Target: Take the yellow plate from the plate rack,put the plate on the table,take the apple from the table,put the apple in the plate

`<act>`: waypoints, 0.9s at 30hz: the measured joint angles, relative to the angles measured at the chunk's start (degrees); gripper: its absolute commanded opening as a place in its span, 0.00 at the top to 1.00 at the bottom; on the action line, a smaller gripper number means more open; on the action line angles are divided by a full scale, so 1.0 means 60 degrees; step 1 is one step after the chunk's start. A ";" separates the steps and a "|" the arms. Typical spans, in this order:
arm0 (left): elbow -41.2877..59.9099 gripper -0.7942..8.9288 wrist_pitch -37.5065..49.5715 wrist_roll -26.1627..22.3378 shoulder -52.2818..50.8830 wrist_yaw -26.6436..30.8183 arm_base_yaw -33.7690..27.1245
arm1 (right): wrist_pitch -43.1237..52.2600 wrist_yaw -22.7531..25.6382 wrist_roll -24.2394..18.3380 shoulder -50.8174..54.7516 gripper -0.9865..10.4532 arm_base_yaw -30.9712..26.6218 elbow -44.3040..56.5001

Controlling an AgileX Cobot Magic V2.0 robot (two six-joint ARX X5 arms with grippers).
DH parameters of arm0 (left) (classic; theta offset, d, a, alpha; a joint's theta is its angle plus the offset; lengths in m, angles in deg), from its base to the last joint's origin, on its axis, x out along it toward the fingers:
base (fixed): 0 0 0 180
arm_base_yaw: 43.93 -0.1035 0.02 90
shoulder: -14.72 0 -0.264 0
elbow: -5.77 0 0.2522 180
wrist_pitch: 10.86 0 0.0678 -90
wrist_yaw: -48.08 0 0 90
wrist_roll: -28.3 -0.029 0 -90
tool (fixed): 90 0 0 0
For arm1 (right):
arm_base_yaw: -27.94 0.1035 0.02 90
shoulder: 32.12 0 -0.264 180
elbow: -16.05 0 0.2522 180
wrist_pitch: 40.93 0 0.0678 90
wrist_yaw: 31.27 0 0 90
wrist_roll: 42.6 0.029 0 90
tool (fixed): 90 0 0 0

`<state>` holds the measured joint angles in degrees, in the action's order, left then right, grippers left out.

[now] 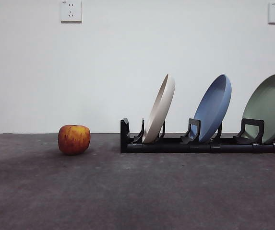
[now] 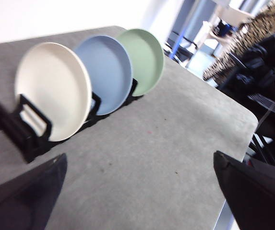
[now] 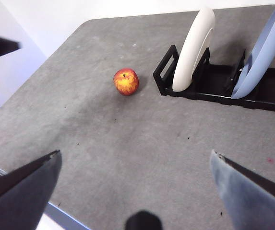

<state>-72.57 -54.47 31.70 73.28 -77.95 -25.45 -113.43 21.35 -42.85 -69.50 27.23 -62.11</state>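
The yellow plate is cream-coloured and stands tilted in the first slot of the black plate rack. The red-and-yellow apple rests on the grey table to the left of the rack, apart from it. My left gripper hovers open, high above the table, facing the plates. My right gripper is open too, high over the table's near side, well short of the apple. Neither gripper shows in the front view.
A blue plate and a pale green plate stand in the following slots. The table's edge and clutter beyond it show in the left wrist view. A white wall with sockets lies behind.
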 measured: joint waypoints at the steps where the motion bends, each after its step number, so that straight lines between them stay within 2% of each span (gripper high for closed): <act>1: -0.0178 0.27 0.0197 -0.0040 0.0433 0.0007 0.0168 | -0.0004 -0.0091 0.0000 -0.0036 0.39 0.0000 0.0000; 9: -0.2259 0.27 0.0984 -0.0423 0.3934 0.0117 0.1158 | -0.0022 -0.1366 0.0000 -0.0284 0.39 0.0353 -0.0022; 16: -0.4167 0.27 0.0987 -0.0535 0.6736 0.0412 0.1497 | -0.0029 -0.1417 0.0004 -0.0579 0.39 0.0707 -0.0036; 21: -0.5322 0.27 0.1147 -0.0849 0.8211 0.1137 0.1712 | 0.0004 -0.1417 0.0000 -0.0801 0.39 0.0852 -0.0036; 27: -0.5621 0.28 0.2091 -0.0969 0.9358 0.1854 0.1836 | 0.0004 -0.1417 0.0000 -0.1137 0.39 0.0867 -0.0047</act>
<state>-106.29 -41.92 25.88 129.43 -66.82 -14.44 -113.41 12.84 -42.85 -76.32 32.43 -62.40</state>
